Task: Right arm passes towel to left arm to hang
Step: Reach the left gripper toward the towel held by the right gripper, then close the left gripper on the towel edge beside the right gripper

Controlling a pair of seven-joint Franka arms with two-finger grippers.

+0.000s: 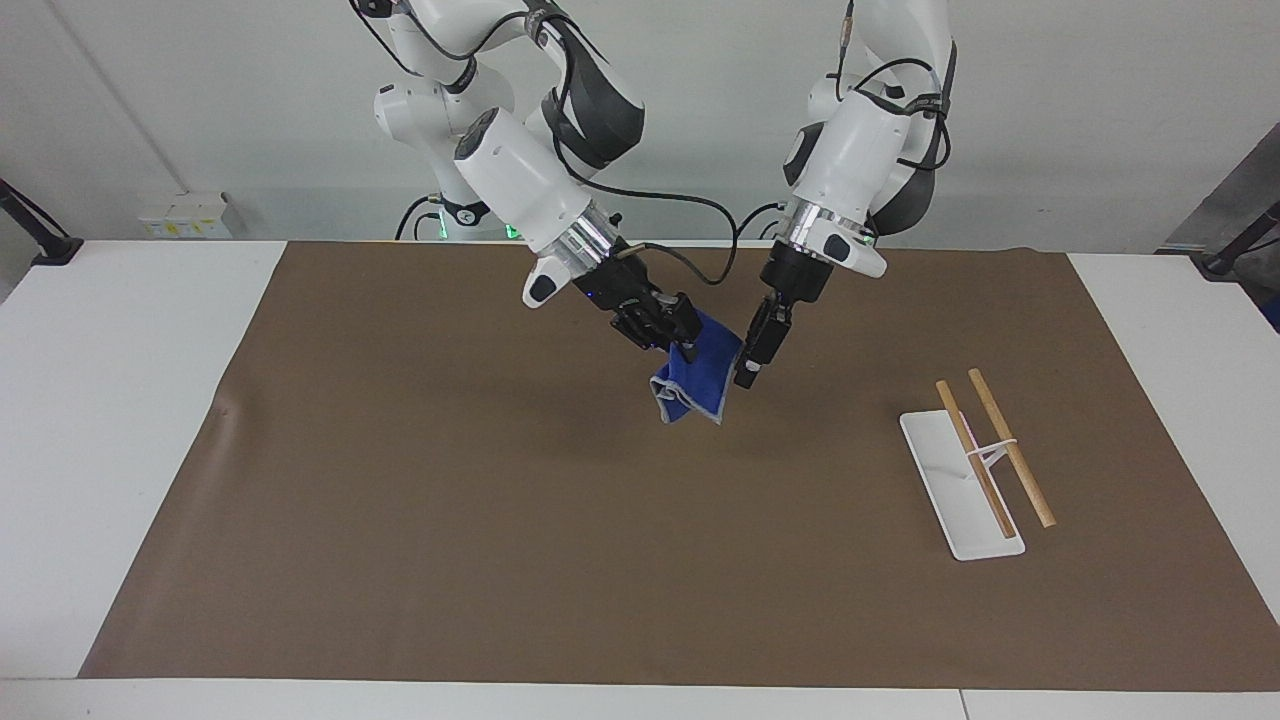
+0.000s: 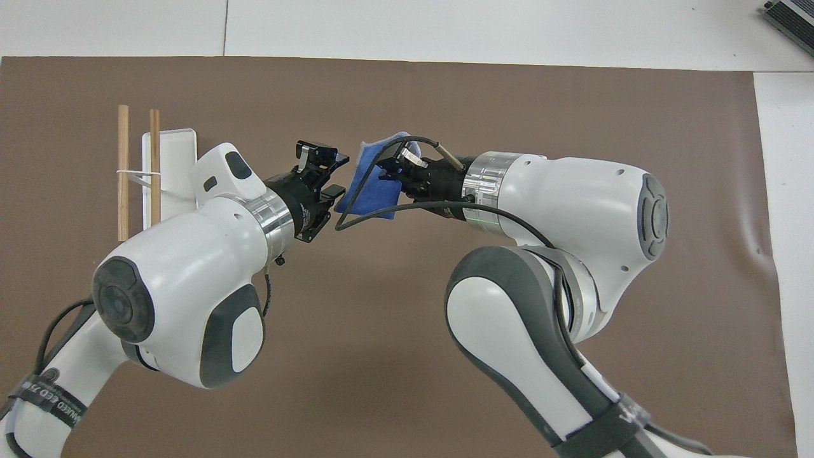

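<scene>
The right gripper (image 1: 672,335), clamped on the towel (image 1: 700,385), lets it hang lengthwise downward above the mat (image 1: 400,480); the left gripper (image 1: 748,372) is at its edge, grip unclear.

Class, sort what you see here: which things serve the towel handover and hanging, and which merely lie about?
Job:
- towel
- right gripper, clamped on it
- left gripper, at its edge
- rack, where it could hang

Lying about:
- brown mat

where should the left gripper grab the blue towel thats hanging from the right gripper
Best bet: the towel's free edge on the left arm's side, approached sideways. The right gripper pinches its upper corner, and the rest hangs loose over the mat beside the left gripper.
</scene>
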